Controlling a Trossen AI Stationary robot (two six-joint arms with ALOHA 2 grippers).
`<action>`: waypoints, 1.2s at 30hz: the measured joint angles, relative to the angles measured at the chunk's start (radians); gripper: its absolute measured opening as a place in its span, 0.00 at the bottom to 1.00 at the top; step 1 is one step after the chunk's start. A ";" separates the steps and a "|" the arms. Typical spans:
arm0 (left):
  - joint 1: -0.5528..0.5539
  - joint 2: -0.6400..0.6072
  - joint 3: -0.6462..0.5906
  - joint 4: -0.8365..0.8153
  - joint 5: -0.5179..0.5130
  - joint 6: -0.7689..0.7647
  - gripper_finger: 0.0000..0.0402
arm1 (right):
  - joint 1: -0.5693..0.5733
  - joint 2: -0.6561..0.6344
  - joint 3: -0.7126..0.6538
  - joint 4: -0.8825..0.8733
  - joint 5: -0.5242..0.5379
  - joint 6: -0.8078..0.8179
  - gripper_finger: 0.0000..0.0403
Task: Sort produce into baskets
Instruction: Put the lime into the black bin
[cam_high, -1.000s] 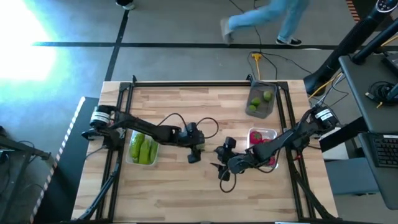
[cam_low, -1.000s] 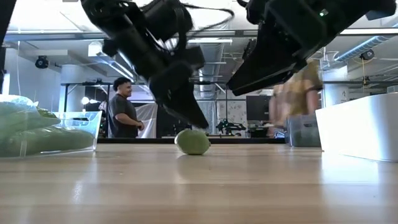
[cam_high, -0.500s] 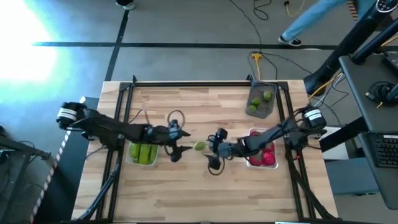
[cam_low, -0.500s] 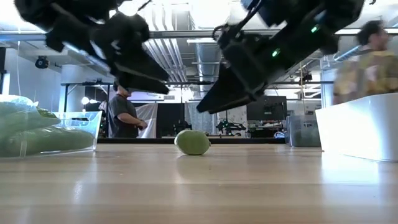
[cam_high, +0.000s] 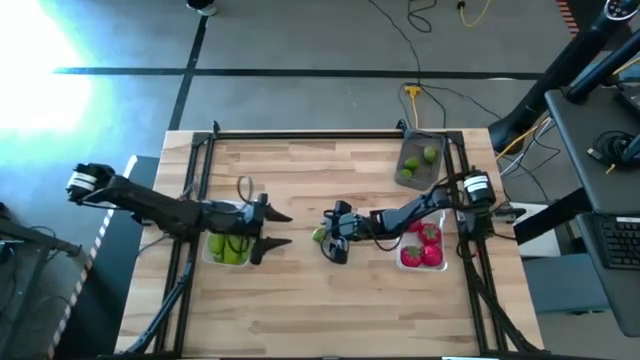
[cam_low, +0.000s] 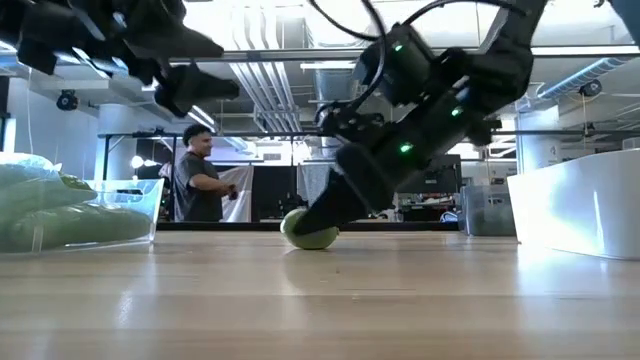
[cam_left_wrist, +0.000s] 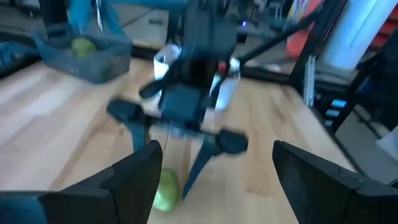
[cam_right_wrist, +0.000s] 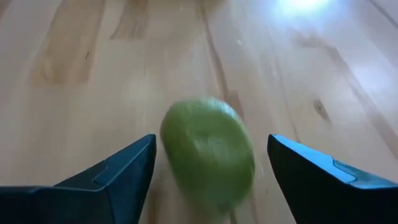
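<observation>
A small green lime (cam_high: 319, 236) lies alone on the wooden table (cam_high: 300, 300), near its middle. My right gripper (cam_high: 330, 242) is low over the table and open. Its two fingers stand on either side of the lime (cam_right_wrist: 208, 152) with a gap on each side. In the low view the right gripper (cam_low: 335, 212) slants down onto the lime (cam_low: 310, 229) from the right. My left gripper (cam_high: 283, 228) is open and empty. It hangs high beside the clear basket (cam_high: 212, 258) of green cucumbers (cam_high: 228, 246), pointing toward the lime (cam_left_wrist: 165, 190).
A grey basket (cam_high: 432, 176) with limes stands at the far right. A whitish basket (cam_high: 438, 214) of red tomatoes (cam_high: 422, 247) sits under my right arm. A black frame rims the table. A man stands in the room beyond.
My left gripper has drawn back from the lime toward the table's left edge, rising and tipping up toward level. My right gripper has moved toward the table's left and sunk until its fingers flank the lime. The lime has stayed in place.
</observation>
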 joint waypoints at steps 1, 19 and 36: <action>-0.001 -0.023 -0.007 -0.004 -0.001 0.001 0.72 | 0.000 0.010 0.011 0.013 -0.001 -0.001 0.73; -0.138 -0.262 -0.165 -0.021 -0.236 0.052 0.70 | -0.003 -0.111 0.149 -0.315 0.023 0.016 0.52; -0.155 -0.425 -0.166 -0.019 -0.205 0.230 0.70 | -0.290 -0.655 -0.011 -1.099 0.611 0.558 0.50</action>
